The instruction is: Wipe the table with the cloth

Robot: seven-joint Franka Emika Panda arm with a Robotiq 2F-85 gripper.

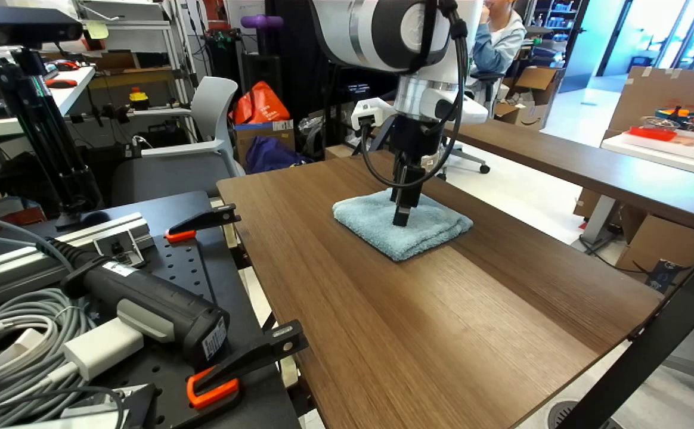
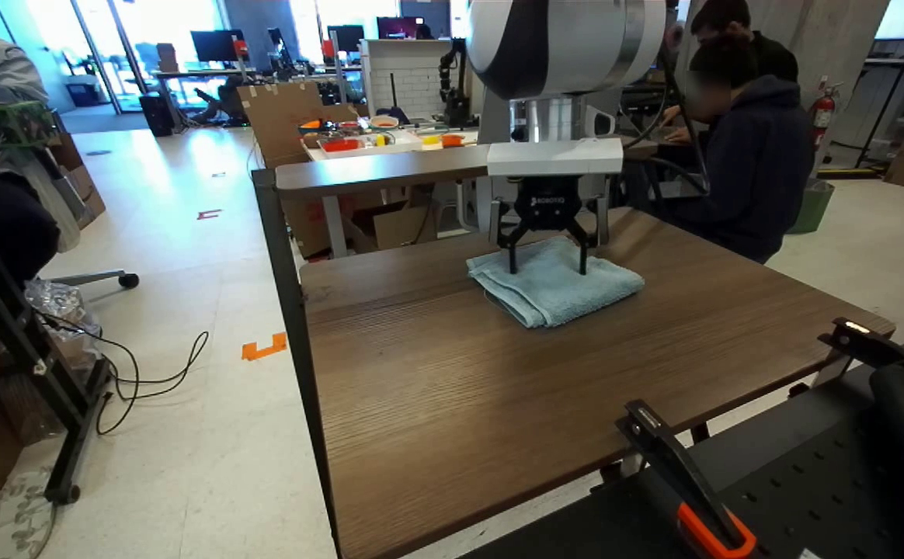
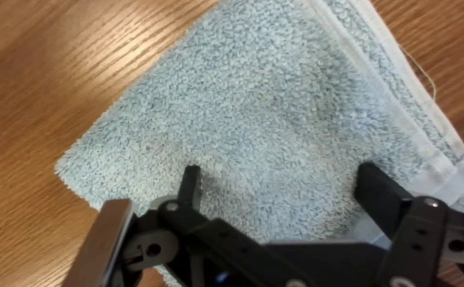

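The brown wood-grain table (image 1: 442, 333) fills the middle of an exterior view, and it also shows in another exterior view (image 2: 452, 419). The folded light blue-teal cloth (image 1: 377, 223) lies flat on it toward the arm's side. The cloth also shows in an exterior view (image 2: 568, 299) and fills most of the wrist view (image 3: 256, 99). My gripper (image 2: 547, 272) points straight down over the cloth. In the wrist view my gripper (image 3: 278, 169) has its two black fingers wide apart, with flat cloth between them. The fingertips appear to touch the cloth's top, pressing slightly at the right finger.
A black cart (image 1: 251, 393) with orange-tipped clamps (image 1: 213, 393), a scanner (image 1: 150, 298) and coiled cables stands along one table side. A dark post (image 2: 285, 295) rises at a table end. A narrower wood-topped table (image 1: 591, 161) stands behind. A person (image 2: 747, 155) sits near the table.
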